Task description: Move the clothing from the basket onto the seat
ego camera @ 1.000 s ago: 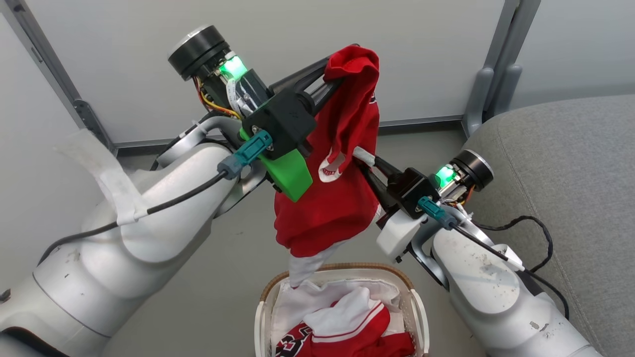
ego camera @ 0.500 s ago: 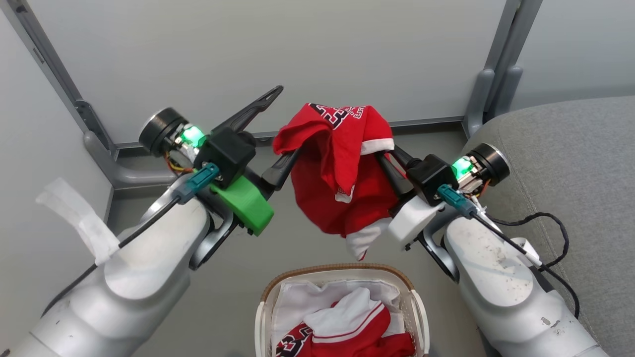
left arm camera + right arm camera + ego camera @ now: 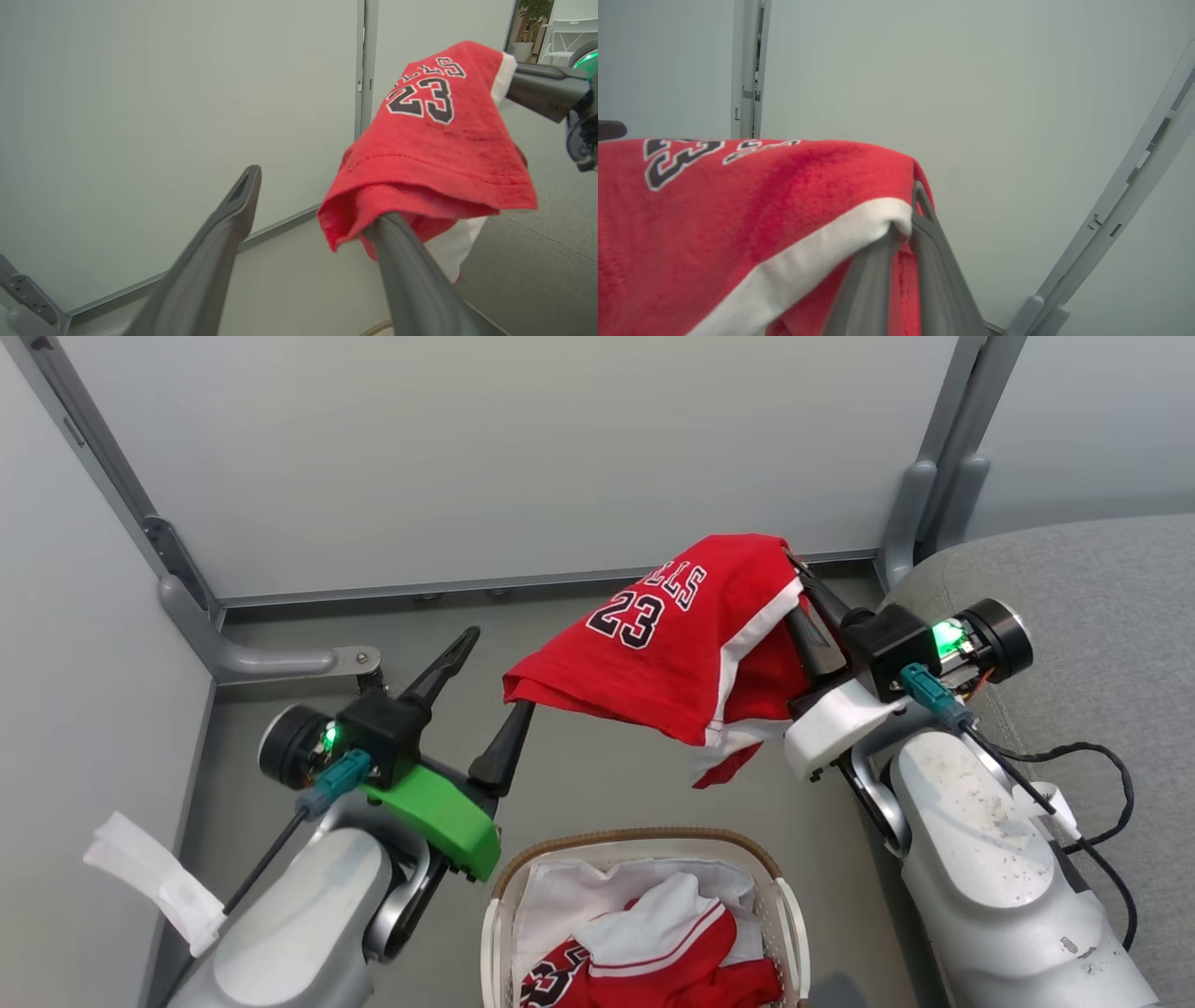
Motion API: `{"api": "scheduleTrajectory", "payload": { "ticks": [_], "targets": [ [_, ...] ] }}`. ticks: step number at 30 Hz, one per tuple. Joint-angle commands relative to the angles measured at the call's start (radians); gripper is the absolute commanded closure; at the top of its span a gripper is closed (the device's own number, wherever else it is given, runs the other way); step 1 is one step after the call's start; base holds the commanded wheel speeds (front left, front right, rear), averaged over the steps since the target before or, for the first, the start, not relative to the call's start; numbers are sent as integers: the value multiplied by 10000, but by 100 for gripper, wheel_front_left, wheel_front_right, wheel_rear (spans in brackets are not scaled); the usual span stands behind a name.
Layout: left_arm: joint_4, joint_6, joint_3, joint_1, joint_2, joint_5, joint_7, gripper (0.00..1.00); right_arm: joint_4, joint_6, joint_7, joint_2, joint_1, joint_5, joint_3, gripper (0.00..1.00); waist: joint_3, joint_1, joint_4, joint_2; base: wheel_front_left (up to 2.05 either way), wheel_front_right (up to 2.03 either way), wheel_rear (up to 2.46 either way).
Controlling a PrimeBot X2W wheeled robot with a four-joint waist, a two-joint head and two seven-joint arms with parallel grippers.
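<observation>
Lowered, left gripper (image 3: 497,669) gapes, seemingly hooked under soft red shorts (image 3: 672,644); raised right gripper (image 3: 801,581) pinches their white stripe.

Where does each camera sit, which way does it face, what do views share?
Head view: on the head, looking down at basket and seat; left gripper and right gripper show.
Left wrist view: on that wrist, facing the wall along open fingers, one under the red garment.
Right wrist view: on that wrist, facing the wall; shut fingers pinch the garment.
Shared: the garment, in all three.
</observation>
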Motion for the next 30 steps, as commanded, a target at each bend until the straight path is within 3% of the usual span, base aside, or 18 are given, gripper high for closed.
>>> {"api": "scheduleTrajectory", "payload": {
  "ticks": [1,11,21,30],
  "targets": [
    [62,-96,147,382,-79,154,1,0,-100,-10,-24,-42,163,-37,-112,100,28,0,-26,117,0,0,0],
    [339,-632,902,1801,-720,907,-3,0,-348,-10,-24,-143,464,-174,-700,100,165,0,-353,117,0,0,0],
    [462,-839,1264,2160,-1297,1513,-3,0,-518,-10,-24,-210,900,-188,-1260,100,294,0,-995,117,0,0,0],
    [304,-889,1533,2125,-1349,1859,-3,0,-739,-12,-24,-116,865,-274,-1518,100,901,0,-2544,117,0,0,0]
  ]
}}
